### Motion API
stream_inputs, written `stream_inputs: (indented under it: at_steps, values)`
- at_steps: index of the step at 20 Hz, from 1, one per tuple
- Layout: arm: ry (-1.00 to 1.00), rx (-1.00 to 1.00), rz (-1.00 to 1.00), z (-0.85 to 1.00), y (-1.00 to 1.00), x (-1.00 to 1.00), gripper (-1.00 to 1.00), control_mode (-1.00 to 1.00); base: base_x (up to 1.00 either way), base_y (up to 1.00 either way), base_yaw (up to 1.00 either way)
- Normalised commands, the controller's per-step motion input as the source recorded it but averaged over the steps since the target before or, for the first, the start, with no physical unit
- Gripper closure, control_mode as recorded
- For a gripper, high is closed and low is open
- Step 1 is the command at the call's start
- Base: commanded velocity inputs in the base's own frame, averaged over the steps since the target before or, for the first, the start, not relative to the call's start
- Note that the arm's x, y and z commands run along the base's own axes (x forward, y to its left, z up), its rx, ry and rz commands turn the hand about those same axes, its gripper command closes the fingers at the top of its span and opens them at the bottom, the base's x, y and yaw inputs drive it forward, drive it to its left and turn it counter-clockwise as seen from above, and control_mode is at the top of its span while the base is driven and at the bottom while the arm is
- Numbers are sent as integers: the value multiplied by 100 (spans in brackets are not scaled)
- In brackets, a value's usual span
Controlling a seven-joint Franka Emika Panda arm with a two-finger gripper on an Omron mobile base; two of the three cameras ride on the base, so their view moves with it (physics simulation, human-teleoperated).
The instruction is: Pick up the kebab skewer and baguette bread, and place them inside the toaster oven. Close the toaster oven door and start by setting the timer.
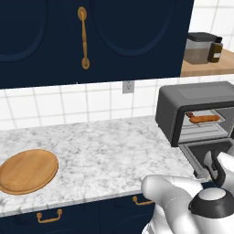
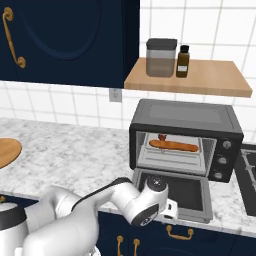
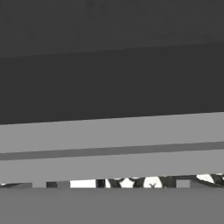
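Toaster oven door [image 2: 172,194] down flat; baguette bread [image 2: 173,145] on rack inside. Tool [image 2: 169,210] at door's front edge, fingers apart. Wooden plate [image 1: 28,171] far along worktop [image 1: 100,155].

White tiled wall [image 1: 68,107], navy cabinets [image 1: 91,41], marble counter [image 1: 105,151], wooden shelf [image 2: 210,80].

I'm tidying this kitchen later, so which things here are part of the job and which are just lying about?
Part of the job:
baguette
skewer
toaster oven
oven door, open
timer knobs

Lying about:
wooden plate
canister
brown bottle
shelf
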Motion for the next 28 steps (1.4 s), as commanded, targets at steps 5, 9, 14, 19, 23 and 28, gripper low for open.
stream_inputs:
  at_steps: [5,9,14,19,23,28]
  values:
    - [-13,0,-9,-10,28,57,-100,-100,0,0,0]
    - [-28,0,-9,8,31,72,-100,-100,0,0,0]
    - [-32,0,-7,38,45,96,-100,-100,0,0,0]
    - [-32,0,-8,52,54,100,-100,-100,0,0,0]
    - [-17,0,-5,62,48,100,-100,-100,0,0,0]
    - [-17,0,-2,63,42,100,-100,-100,0,0,0]
